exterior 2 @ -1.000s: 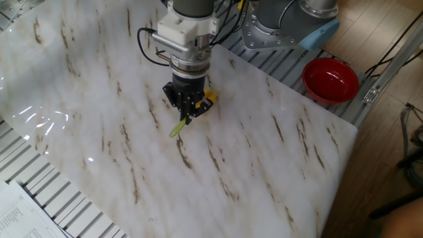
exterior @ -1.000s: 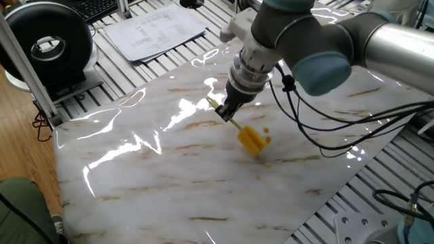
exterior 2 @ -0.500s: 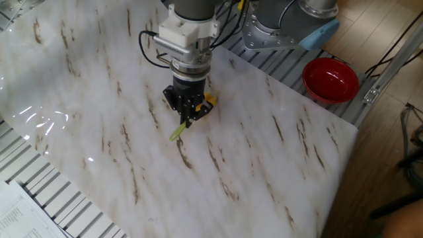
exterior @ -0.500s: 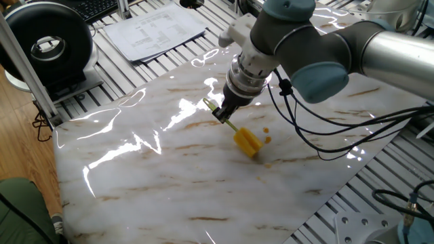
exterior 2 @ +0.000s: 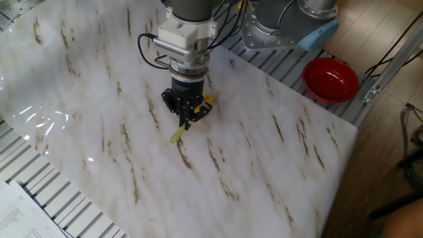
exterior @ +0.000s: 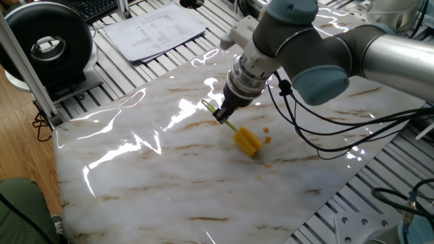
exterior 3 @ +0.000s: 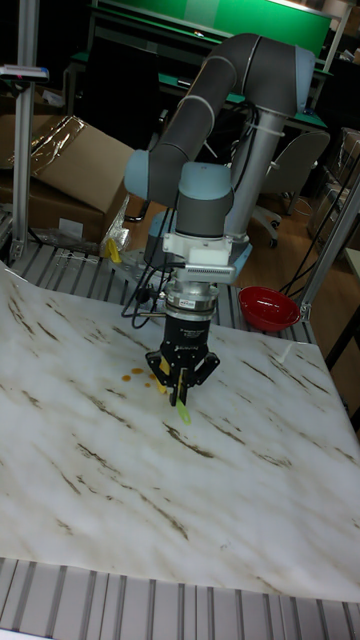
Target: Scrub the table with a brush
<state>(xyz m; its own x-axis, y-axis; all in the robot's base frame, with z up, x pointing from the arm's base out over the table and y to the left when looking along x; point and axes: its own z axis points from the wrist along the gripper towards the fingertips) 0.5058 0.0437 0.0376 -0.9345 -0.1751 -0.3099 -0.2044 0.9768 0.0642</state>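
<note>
The brush (exterior: 245,140) has a chunky yellow head pressed on the marble table (exterior: 169,183) and a thin pale green handle slanting up to the left. My gripper (exterior: 222,114) is shut on that handle about midway along it. In the other fixed view the gripper (exterior 2: 186,119) hides most of the brush (exterior 2: 177,135); only the handle tip and a bit of yellow head show. The tall fixed view shows the gripper (exterior 3: 181,382) pointing steeply down with the handle tip poking out below. Small orange stains (exterior: 267,135) lie right beside the head.
A red bowl (exterior 2: 330,79) sits off the table's far corner by the arm's base. Papers (exterior: 154,30) and a black round device (exterior: 46,46) lie on the slatted frame beyond the slab. Cables (exterior: 319,129) hang from the arm over the table.
The gripper and brush have slid a short way left across the slab, the head moving slightly away from the orange stains.
</note>
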